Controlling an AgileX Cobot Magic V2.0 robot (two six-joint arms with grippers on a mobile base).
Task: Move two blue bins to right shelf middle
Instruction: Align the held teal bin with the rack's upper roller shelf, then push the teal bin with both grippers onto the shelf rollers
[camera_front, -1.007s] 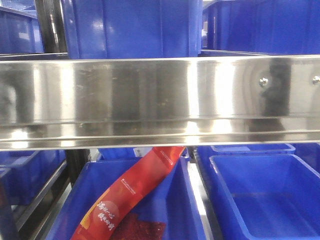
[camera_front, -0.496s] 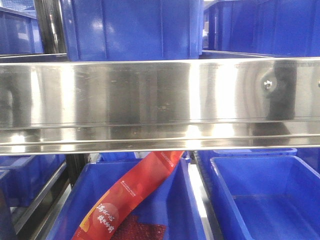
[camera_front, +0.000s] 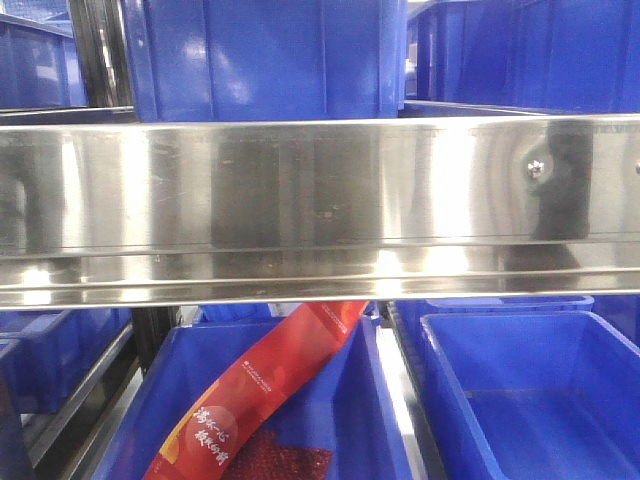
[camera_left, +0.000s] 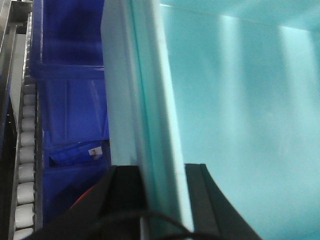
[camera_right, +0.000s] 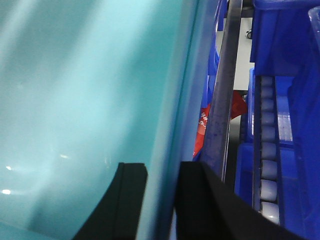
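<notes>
A pale light-blue bin (camera_left: 240, 100) fills the left wrist view, and my left gripper (camera_left: 165, 172) is shut on its upright side wall, one black finger on each face. In the right wrist view the pale light-blue bin (camera_right: 85, 90) fills the left side, with my right gripper (camera_right: 162, 172) shut on its wall in the same way. The front view shows the right shelf middle (camera_front: 300, 200) as a broad mirror-like steel rail with a bolt head (camera_front: 537, 168). Neither the pale bin nor the grippers appear in the front view.
Royal-blue bins (camera_front: 265, 55) stand on the tier above the rail. Below it, one royal-blue bin holds a red packet (camera_front: 270, 380) and an empty one (camera_front: 530, 390) sits to its right. Roller tracks (camera_left: 25, 165) (camera_right: 267, 150) and a steel rail (camera_right: 222, 110) run beside the held bin.
In the front view the rail and bolt head have shifted slightly right and down since a second ago. Almost nothing has moved in the last half second.
</notes>
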